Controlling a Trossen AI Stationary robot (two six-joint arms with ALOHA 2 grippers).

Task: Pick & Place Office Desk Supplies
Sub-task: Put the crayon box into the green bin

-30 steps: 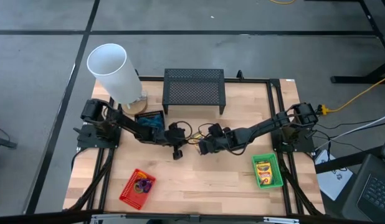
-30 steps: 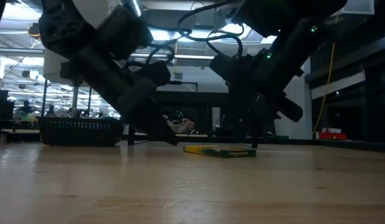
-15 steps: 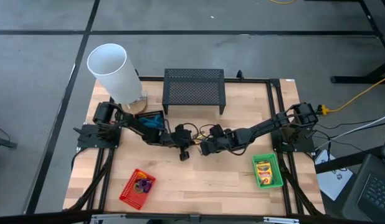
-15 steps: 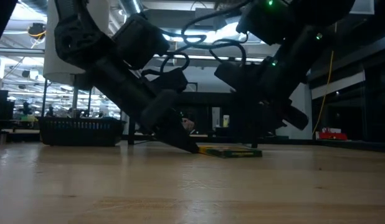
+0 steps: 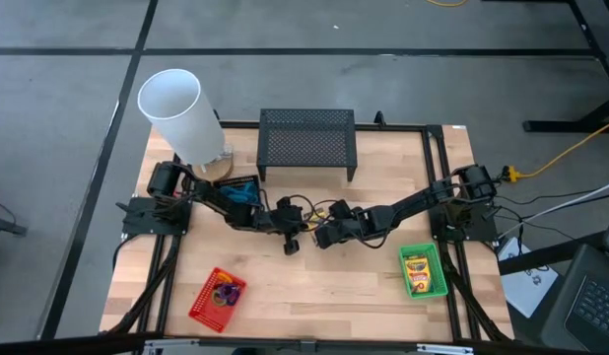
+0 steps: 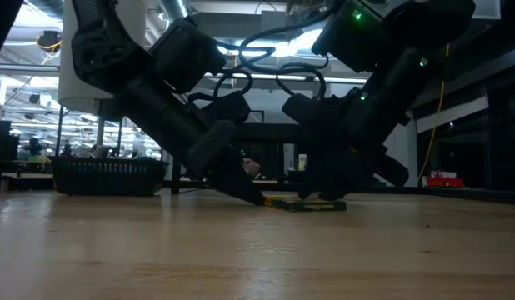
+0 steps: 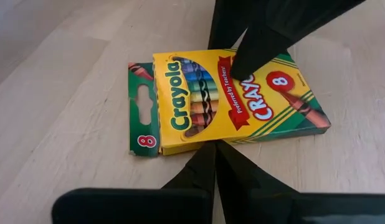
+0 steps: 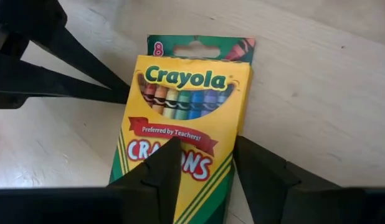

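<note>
Green basket (image 5: 424, 271) holds a crayon box (image 5: 415, 273), red basket (image 5: 217, 296) holds loops (image 5: 226, 292); mid-bench (image 5: 324, 286), right hand (image 8: 205, 168) part open, one finger over loose Crayola box (image 7: 227, 99), left hand (image 7: 214, 163) pressed together at its edge.

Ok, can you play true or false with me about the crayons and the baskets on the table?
1. A crayon box lies flat on the table between the two arms. True.
2. The left end effector is wide open. False: its fingers are shut together, tip against the box's edge.
3. The right end effector has one finger over the crayon box and one beside it. True.
4. The green basket is empty. False: another crayon box lies in it.
5. The red basket sits near the table's front left corner. True.
6. The crayon box is lifted into the air. False: the low view shows it resting on the wood.
</note>
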